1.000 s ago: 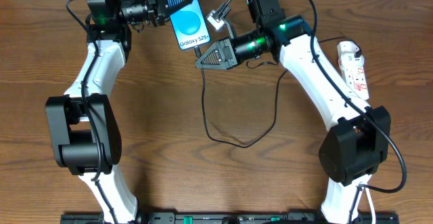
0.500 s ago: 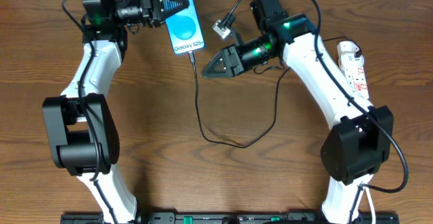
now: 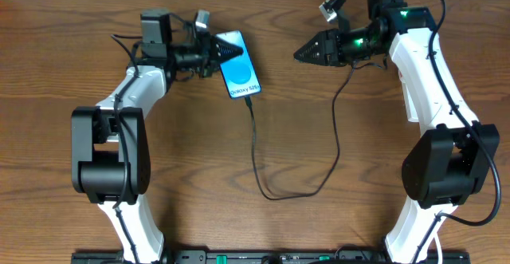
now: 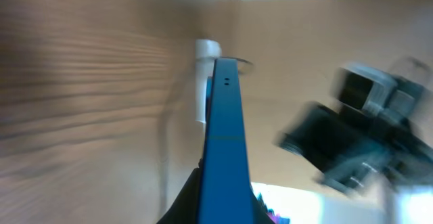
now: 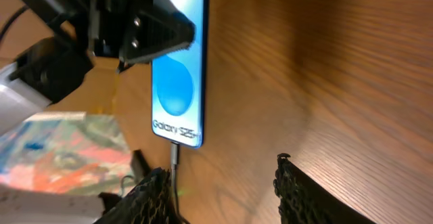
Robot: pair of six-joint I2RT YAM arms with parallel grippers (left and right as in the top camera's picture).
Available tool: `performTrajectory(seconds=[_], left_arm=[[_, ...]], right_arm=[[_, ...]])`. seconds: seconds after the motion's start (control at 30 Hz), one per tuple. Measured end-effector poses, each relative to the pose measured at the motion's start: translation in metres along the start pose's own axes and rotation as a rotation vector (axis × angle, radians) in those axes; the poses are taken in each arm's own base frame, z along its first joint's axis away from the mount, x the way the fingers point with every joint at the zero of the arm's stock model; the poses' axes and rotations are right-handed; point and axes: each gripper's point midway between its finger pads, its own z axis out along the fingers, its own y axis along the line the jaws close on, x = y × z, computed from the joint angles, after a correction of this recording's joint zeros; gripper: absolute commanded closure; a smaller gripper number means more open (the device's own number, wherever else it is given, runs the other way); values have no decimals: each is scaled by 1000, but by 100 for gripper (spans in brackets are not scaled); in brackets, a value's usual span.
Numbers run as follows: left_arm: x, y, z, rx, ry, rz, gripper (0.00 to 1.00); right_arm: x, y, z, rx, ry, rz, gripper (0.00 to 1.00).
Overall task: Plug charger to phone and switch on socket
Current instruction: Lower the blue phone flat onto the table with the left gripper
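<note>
- Left gripper (image 3: 231, 53) has its jaws closed on the upper end of the phone (image 3: 241, 76), probably to steady it against the push of a plug.
- In the overhead view the phone lies slantwise in the upper middle, a little left of centre, with its blue screen facing up. Whether it rests on the table (image 3: 183, 176) or hangs just above it, I cannot tell.
- Right gripper (image 3: 300, 56) has its jaws partly open with nothing between the fingers (image 5: 295, 193). It sits upper right of centre, pointing at the phone but well apart from it.
- The plug tip (image 5: 174, 155) meets the phone's lower edge and looks seated, which would explain the empty right jaws.
- From the phone, the charger (image 3: 255, 140) runs down the frame, loops in the lower middle and climbs toward the right arm. The line is slack, so it likely puts little pull on the plug.
- No socket shows overhead, and it may be hidden under the right arm. In the left wrist view a blurred white bar (image 4: 202, 88) beyond the phone's edge could be the socket, though I cannot tell.
- By this reading the switch is the step left, and the free right gripper is the better placed for it.
</note>
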Motion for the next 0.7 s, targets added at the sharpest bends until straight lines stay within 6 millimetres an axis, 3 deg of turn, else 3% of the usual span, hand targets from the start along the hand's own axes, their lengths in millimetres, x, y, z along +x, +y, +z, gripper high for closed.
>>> performTrajectory(seconds=[0.2,0.33,0.43,0.63,0.7], left_arm=[[-1,70,3,-320,-136,-74,93],[-3,89,6,-436,-192,-37,93],[-3,96,11,-460,-200,-28,93],[4,126,19,-506,-174,-78,93],[5,128,20,-505,-169,-85,88]], right_arm=[[2,-16,3,109,9,22,53],[4,-22,7,167,19,15,52],[5,-27,7,205,23,22,53],[7,-36,5,262,29,46,53],[8,-38,5,274,33,50,53]])
